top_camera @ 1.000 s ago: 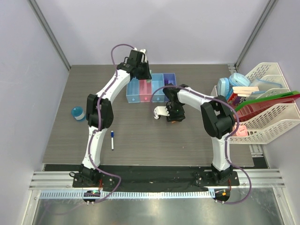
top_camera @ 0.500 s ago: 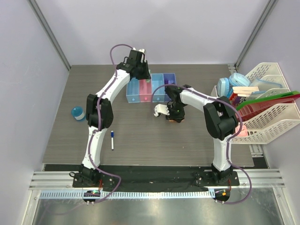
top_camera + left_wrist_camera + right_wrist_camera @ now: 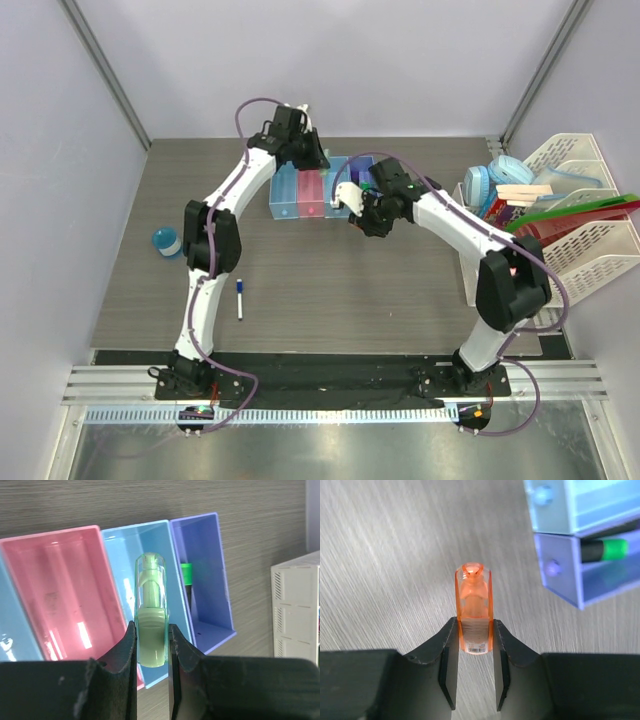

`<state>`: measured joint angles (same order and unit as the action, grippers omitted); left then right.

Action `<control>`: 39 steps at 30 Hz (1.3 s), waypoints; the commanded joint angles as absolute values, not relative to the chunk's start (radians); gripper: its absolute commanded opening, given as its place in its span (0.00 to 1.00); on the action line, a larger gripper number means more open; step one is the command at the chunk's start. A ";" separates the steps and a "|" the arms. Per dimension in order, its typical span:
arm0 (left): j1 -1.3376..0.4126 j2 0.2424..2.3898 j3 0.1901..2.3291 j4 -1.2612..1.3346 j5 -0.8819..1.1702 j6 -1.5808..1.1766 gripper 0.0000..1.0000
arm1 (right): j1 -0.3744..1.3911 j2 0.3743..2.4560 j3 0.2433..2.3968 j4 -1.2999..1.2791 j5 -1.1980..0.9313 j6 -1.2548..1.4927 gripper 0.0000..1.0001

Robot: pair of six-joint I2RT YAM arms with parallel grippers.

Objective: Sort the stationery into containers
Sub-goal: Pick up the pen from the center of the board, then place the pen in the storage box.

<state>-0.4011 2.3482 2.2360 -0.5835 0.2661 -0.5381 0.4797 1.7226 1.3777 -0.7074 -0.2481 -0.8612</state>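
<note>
Top external view, nearest the arm bases: a blue-capped marker (image 3: 239,299) lies loose on the bench (image 3: 320,300), and a round blue disc (image 3: 166,241) sits farther left. Both are unsorted and well apart from the bins (image 3: 298,195). Farther in, the right pincer (image 3: 474,626) is clenched on an orange piece (image 3: 473,600). It grips the lower end so the rest juts out ahead, clear of the bench and just short of the purple bin (image 3: 560,575); that hold looks meant to let the piece go in end-first. Farthest, the left pincer (image 3: 152,630) grasps a green piece (image 3: 151,587) the same way, poised over the light blue bin (image 3: 125,555). This bin stands between the pink bin (image 3: 60,590) and the purple one, where a green-capped highlighter (image 3: 186,574) already lies. I judge both pieces are close to being dropped in.
</note>
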 commanded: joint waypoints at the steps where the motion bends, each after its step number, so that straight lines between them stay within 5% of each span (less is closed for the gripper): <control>1: -0.416 2.400 2.275 -0.529 0.348 -0.577 0.00 | 0.460 1.615 1.332 -0.568 -0.244 -0.726 0.01; 4: -0.417 2.436 2.276 -0.519 0.348 -0.592 0.00 | 0.440 1.557 1.307 -0.525 -0.253 -0.681 0.01; 7: -0.417 2.457 2.275 -0.514 0.338 -0.592 0.17 | 0.419 1.511 1.290 -0.488 -0.273 -0.643 0.01; 11: -0.417 2.474 2.281 -0.511 0.341 -0.592 0.22 | 0.394 1.489 1.289 -0.433 -0.288 -0.586 0.01; 17: -0.417 2.424 2.275 -0.465 0.382 -0.589 0.54 | 0.377 1.526 1.308 -0.308 -0.242 -0.459 0.01; 26: -0.394 2.263 2.218 -0.445 0.408 -0.545 0.54 | 0.335 1.705 1.446 -0.161 -0.284 -0.223 0.01; 39: -0.246 1.839 1.773 -0.690 0.336 -0.109 0.51 | 0.307 2.068 1.818 -0.187 -0.619 0.046 0.01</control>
<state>-0.3012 1.9224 1.9335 -0.5697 0.3519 -0.2615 0.3046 2.0087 1.7176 -0.2165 -0.4679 -0.0647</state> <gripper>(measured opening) 0.527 0.320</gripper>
